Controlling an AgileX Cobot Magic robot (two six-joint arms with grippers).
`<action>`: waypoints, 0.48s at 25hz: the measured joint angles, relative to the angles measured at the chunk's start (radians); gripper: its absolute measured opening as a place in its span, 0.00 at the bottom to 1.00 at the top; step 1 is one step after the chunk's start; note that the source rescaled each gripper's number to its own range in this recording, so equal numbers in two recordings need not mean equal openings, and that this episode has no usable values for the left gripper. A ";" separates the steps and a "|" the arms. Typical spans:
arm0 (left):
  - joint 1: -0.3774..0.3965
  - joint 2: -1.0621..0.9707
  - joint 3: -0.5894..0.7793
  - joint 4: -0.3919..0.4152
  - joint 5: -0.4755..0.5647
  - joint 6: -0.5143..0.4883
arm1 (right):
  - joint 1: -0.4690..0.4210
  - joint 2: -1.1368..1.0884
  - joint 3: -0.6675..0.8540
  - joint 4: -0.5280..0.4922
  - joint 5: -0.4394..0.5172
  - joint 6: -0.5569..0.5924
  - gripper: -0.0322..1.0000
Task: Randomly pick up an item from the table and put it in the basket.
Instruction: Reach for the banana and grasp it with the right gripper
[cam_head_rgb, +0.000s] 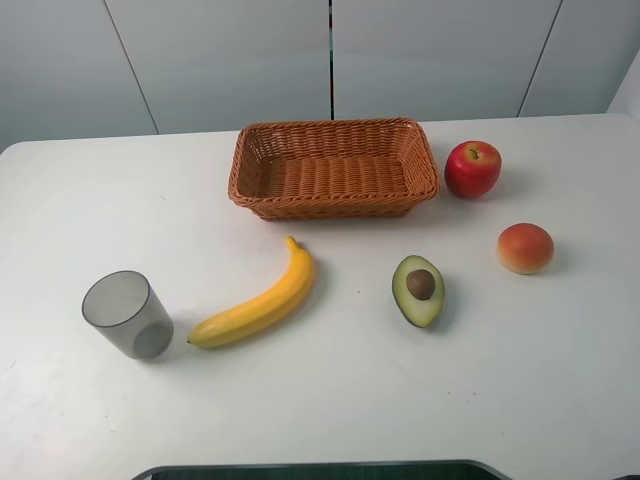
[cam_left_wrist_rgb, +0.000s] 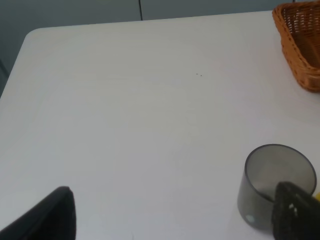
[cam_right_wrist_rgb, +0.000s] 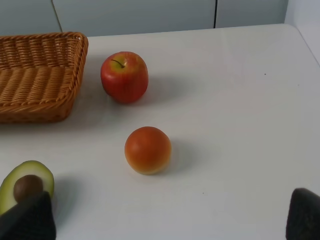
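On the white table (cam_head_rgb: 330, 400) the basket (cam_head_rgb: 333, 168) sits far and central. The banana (cam_head_rgb: 255, 305) lies nearer, left of centre, slanting from near-left to far-right. The left gripper (cam_left_wrist_rgb: 170, 220) looks closer: the banana is to its right, past the cup (cam_head_rgb: 127, 315). It and the right gripper (cam_right_wrist_rgb: 165, 222), 2 in all, gape wide and empty.

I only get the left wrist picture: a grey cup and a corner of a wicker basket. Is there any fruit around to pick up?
Observer: Yes, a banana lies beside the cup, in front of the basket.
Visitor: Is anything in the basket already?
Observer: No, the high camera shows it empty.
Visitor: Other fruit?
Observer: A red apple right of the basket in the high view, with a halved avocado and a round orange-red fruit closer to that camera.
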 joint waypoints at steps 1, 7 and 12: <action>0.000 0.000 0.000 0.000 0.000 -0.006 | 0.000 0.000 0.000 0.000 0.000 0.000 1.00; 0.000 0.000 0.000 0.000 0.000 -0.006 | 0.000 0.000 0.000 0.000 0.000 0.000 1.00; 0.000 0.000 0.000 0.000 0.000 -0.006 | 0.000 0.000 0.000 0.000 0.000 0.000 1.00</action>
